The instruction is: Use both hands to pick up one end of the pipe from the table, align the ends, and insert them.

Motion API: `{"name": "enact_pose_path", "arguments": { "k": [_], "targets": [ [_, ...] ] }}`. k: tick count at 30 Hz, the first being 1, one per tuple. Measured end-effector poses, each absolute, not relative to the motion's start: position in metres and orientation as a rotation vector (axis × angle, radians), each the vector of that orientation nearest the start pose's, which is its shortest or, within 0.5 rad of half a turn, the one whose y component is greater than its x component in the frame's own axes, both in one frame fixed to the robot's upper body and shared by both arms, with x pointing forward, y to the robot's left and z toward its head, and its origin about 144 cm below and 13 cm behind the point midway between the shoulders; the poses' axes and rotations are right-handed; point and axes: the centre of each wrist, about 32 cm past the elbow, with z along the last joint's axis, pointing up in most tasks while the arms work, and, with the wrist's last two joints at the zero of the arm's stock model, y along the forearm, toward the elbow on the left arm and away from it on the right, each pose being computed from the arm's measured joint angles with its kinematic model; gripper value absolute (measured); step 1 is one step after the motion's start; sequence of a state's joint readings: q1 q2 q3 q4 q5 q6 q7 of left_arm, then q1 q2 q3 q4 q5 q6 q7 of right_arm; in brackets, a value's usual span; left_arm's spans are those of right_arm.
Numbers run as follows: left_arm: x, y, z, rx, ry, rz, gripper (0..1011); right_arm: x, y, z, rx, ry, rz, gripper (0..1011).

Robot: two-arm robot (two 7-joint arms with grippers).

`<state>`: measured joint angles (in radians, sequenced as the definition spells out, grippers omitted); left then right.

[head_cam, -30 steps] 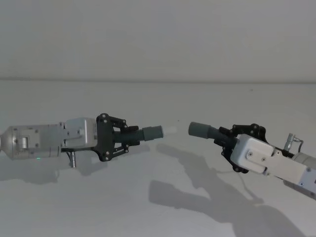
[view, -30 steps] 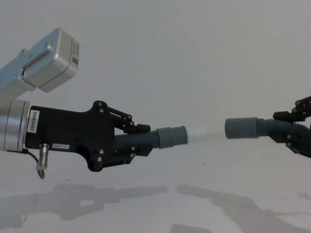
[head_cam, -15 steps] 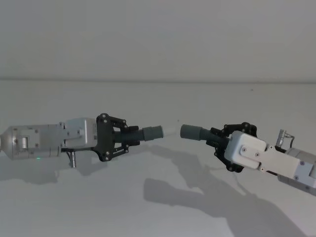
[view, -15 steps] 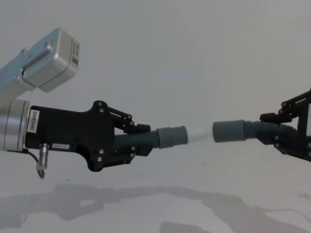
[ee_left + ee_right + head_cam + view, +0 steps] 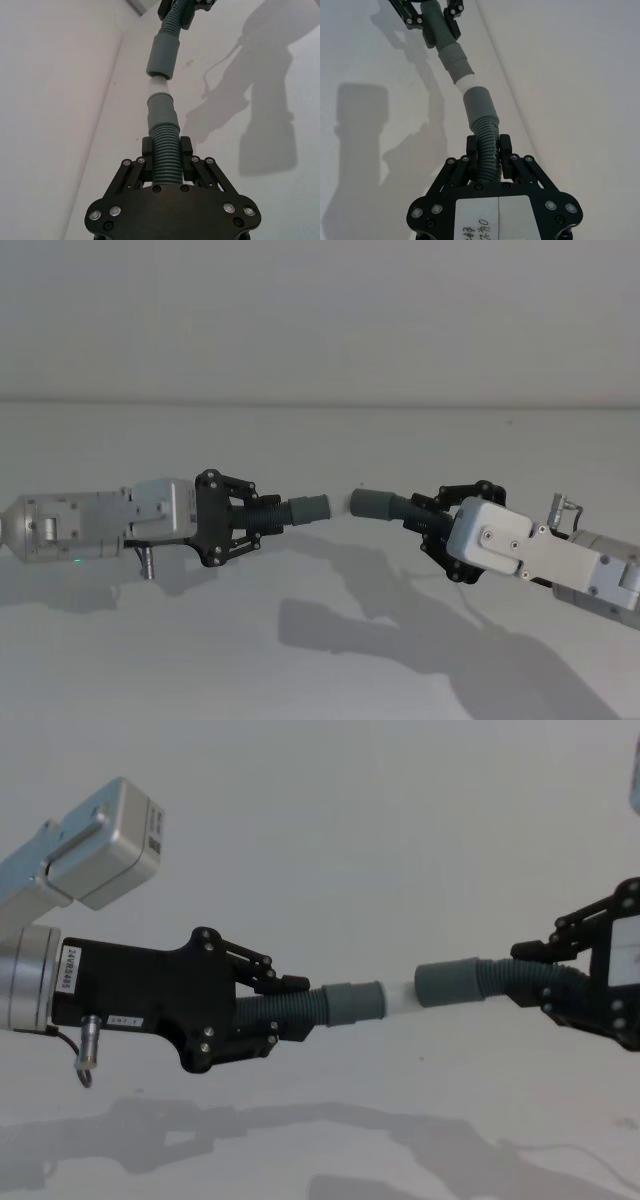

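left tool: black linkage-finger left tool (image 5: 262, 1010) clamps the ribbed dark grey plastic hose with white spigot (image 5: 398, 996), lifted off the white counter (image 5: 320, 660)
right tool: black right tool (image 5: 545, 982), at its 3 o'clock, grips the bent grey hose (image 5: 470, 980)
progress: ends aligned, spigot just entering collar; seating remains

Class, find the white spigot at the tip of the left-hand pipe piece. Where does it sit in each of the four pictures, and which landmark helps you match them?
Head view: white spigot, centre, between the two collars.
Left wrist view, upper middle, beyond the near collar.
Right wrist view, upper middle, past the near collar.
Chest view, right of centre.
Shared landmark: the right gripper's collar, whose mouth meets the spigot's tip.
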<state>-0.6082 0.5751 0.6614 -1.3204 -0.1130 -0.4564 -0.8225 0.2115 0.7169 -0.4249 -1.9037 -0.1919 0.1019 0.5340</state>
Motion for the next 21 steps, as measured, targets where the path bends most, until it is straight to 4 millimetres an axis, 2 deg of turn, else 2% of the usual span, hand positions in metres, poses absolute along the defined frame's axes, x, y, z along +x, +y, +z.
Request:
{"name": "enact_pose_path", "arguments": {
  "k": [21],
  "targets": [
    [0.5754,0.2677,1.2406,0.321,-0.721,0.203,308,0.4652,-0.2524,1.2697,-0.669,-0.73,-0.593,256]
  ]
}}
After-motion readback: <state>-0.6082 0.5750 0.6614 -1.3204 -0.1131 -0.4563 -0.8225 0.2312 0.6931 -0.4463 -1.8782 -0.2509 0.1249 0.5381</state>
